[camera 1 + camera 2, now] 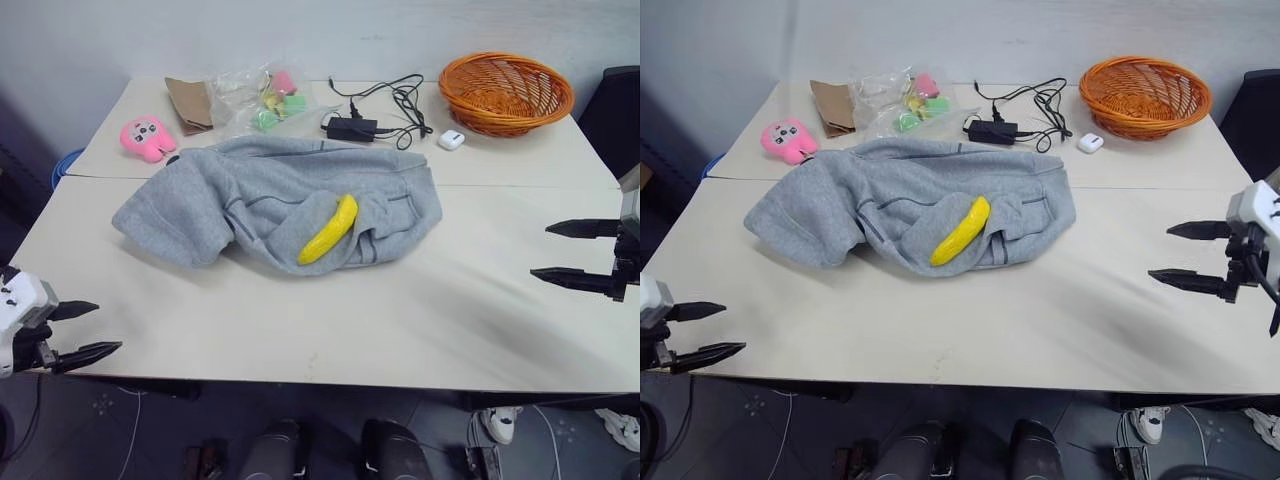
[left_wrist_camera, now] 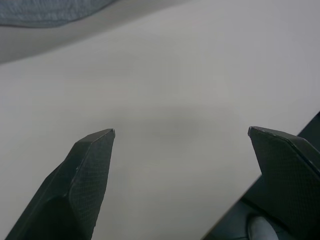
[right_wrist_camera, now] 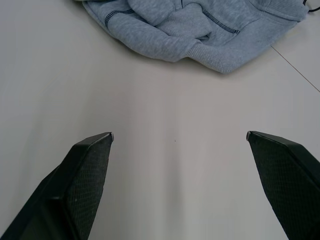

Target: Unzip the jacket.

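Grey fleece, the jacket (image 1: 270, 200) lies crumpled in a heap on the middle of the pale table (image 1: 400, 320), bunched so that its darker seam lines curve across the folds. On top of it, toward its near edge, rests a yellow banana (image 1: 331, 229), tilted. Behind the jacket, along the far side of the table, sit a pink plush toy (image 1: 147, 137), a piece of brown cardboard (image 1: 188, 104), a clear bag of small coloured items (image 1: 268, 100), a black power adapter with its cable (image 1: 352, 127), a small white case (image 1: 451, 140) and an orange wicker basket (image 1: 505, 93). The left gripper (image 1: 90, 329) hangs at the near left corner of the table, fingers spread wide and holding nothing. The right gripper (image 1: 560, 250) hovers at the table's right edge, fingers likewise spread wide and empty. Both are well apart from the jacket.
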You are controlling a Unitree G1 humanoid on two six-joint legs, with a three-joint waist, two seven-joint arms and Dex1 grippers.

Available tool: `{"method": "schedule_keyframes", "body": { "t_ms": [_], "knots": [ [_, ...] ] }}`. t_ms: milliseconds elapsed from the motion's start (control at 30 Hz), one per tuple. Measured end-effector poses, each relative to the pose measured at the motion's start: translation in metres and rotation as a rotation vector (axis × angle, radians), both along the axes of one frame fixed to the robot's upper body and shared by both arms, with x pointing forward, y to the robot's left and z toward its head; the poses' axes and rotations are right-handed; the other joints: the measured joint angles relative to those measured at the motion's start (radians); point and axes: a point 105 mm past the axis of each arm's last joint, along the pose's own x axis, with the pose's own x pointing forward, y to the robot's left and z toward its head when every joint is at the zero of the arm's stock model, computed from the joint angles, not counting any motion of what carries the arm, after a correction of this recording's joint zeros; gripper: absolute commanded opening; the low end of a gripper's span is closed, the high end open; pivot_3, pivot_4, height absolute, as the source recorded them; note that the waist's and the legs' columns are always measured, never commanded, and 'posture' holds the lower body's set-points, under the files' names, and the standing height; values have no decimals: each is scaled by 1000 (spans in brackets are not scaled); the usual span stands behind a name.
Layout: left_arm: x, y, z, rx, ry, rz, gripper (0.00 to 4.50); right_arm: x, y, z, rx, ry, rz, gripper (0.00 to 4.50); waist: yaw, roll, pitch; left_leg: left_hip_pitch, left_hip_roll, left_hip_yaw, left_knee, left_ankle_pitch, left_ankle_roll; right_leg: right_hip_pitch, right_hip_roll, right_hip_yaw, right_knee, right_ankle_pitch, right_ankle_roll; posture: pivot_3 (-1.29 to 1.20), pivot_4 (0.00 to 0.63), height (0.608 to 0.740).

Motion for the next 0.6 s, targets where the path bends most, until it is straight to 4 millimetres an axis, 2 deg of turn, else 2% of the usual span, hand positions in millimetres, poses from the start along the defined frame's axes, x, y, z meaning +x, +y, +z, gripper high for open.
{"method": "schedule_keyframes", "body": {
  "t_ms": [167, 467, 600],
  "knots": [
    [4, -3, 2, 6, -12, -21, 4500, 1, -1, 0, 0, -5, -8, 4469, -5, 0, 0, 1, 2, 3, -1, 3, 4, 0, 4, 2, 1, 0, 0, 0, 150, 740],
    [9, -7, 4, -15, -20, -15, 4500, 9, 3, 5, 20, -56, -15, 4469, -6, 0, 0, 3, 5, 8, -1, 0, 1, -1, 5, 8, 2, 0, 0, 0, 150, 740],
    [18, -26, 17, -148, -53, -36, 4500, 14, 12, 10, 34, -65, 2, 4469, -3, 0, 0, 3, 6, 8, 0, 1, 2, -1, 6, 8, 2, 0, 0, 0, 150, 740]
  ]
}}
